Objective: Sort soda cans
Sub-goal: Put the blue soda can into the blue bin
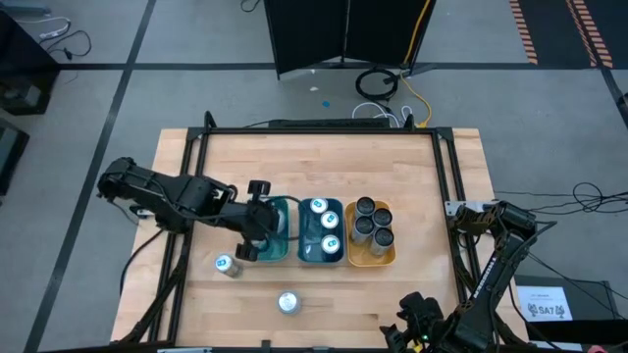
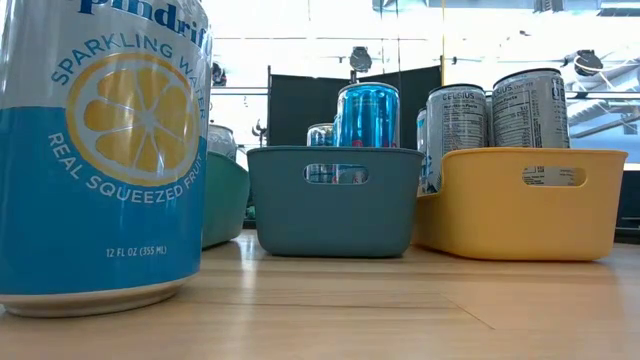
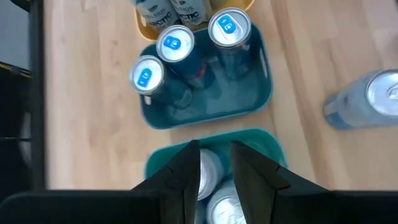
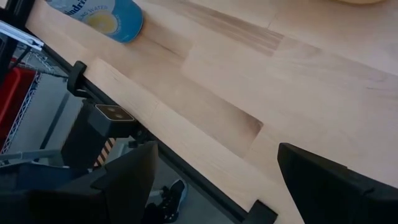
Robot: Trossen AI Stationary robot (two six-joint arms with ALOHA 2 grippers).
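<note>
My left gripper (image 1: 263, 224) (image 3: 216, 163) points down over the green tray (image 3: 261, 142), fingers a narrow gap apart over the silver-topped cans (image 3: 210, 174) standing in it. Whether the fingers touch a can, I cannot tell. The teal tray (image 1: 322, 257) (image 3: 249, 102) holds three blue-marked cans (image 3: 173, 45). The orange tray (image 1: 371, 259) (image 2: 530, 205) holds dark grey-topped cans (image 1: 371, 222). Two loose cans stand on the table: one (image 1: 228, 264) (image 3: 365, 99) near the green tray, and a lemon-printed one (image 1: 287, 302) (image 2: 100, 150) near the table's near edge. My right gripper (image 1: 420, 320) (image 4: 211, 180) waits open at the near right corner.
The three trays sit side by side at mid table, with bare wood to their far side, left and right. A metal frame (image 1: 446, 176) runs along the table's edges. The right wrist view looks over the table's near edge (image 4: 186, 149) toward the floor.
</note>
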